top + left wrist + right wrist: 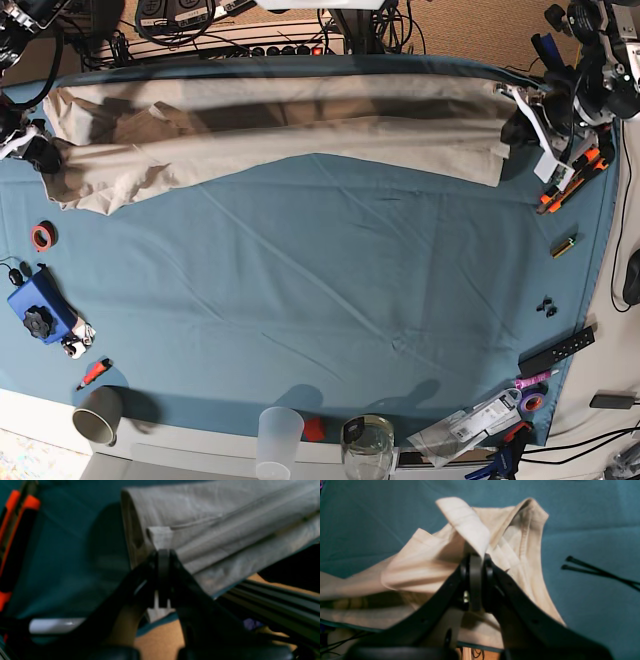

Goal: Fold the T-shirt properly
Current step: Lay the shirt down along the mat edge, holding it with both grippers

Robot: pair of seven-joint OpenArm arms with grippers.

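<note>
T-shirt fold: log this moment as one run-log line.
step: fold underway | T-shirt: stretched along table's far edge | left gripper: shut on T-shirt | right gripper: shut on T-shirt | teal cloth: underneath

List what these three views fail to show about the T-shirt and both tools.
- T-shirt: collar and label hidden in its folds, base view.
- Left tool: blurred, left wrist view.
- Right tool: tips hidden by cloth, right wrist view.
- Both tools: too small in base view.
</note>
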